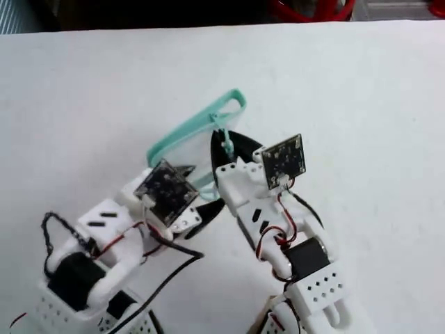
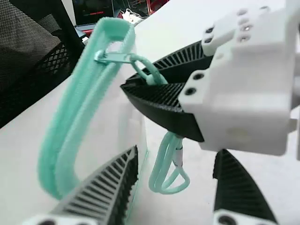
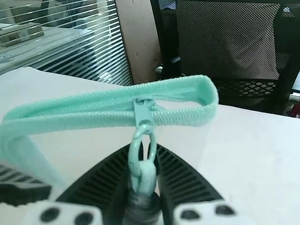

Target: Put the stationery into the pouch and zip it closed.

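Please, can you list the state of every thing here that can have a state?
pouch: zip edge raised, not fully zipped.
zipper slider: near one end, with a short open stretch beyond it.
right gripper: shut on the zipper pull.
left gripper: open, beside the pouch.

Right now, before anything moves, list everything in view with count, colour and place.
clear plastic pouch with mint-green zipper edge: one, clear and mint, on the table between the arms.
mint-green cord zipper pull: one, mint, hanging from the zipper slider.
white table: one, white, under everything.
black mesh chair: at least one, black, beyond the table.
window blinds: one set, pale, beyond the table.
left gripper: one, black fingers, white body, open, by the pouch's edge.
right gripper: one, same colours, shut on the pull.
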`<state>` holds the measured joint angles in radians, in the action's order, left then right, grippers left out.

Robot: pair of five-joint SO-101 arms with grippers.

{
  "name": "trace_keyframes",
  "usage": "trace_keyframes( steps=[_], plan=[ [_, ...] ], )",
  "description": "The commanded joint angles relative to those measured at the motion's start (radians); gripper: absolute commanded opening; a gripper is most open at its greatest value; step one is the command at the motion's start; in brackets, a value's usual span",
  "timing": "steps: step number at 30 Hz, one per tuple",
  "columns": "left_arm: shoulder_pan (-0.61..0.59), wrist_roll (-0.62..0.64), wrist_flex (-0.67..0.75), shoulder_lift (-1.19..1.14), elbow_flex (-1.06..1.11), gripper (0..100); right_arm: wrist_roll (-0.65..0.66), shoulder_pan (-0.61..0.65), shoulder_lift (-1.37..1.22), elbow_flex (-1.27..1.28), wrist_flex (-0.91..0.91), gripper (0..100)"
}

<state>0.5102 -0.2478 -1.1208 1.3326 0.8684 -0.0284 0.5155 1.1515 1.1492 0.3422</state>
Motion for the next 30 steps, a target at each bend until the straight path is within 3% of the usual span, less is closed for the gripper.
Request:
trace_keyframes(
  steps=[1, 6, 12, 18, 22, 30],
  plan=[
    [-0.071, 0.011, -0.046, 0.094, -0.087, 26, -0.008, -0.007, 0.001, -0.038, -0.012, 1.8],
    [-0.259, 0.011, -0.011, 0.249, 0.015, 26, -0.006, -0.005, 0.002, -0.04, -0.012, 1.8],
    [-0.275, 0.014, 0.253, 0.283, 0.33, 26, -0.005, -0.004, 0.002, -0.06, -0.002, 1.8],
    [-0.352, 0.011, 0.288, 0.285, 0.342, 28, -0.002, -0.001, 0.004, -0.06, 0.024, 1.8],
    [-0.352, -0.06, 0.348, 0.28, 0.37, 28, -0.002, -0.001, 0.002, -0.063, 0.018, 1.8],
    [-0.216, -0.1, 0.647, 0.28, 0.586, 19, -0.002, -0.001, 0.001, -0.078, 0.025, 1.8]
  ],
)
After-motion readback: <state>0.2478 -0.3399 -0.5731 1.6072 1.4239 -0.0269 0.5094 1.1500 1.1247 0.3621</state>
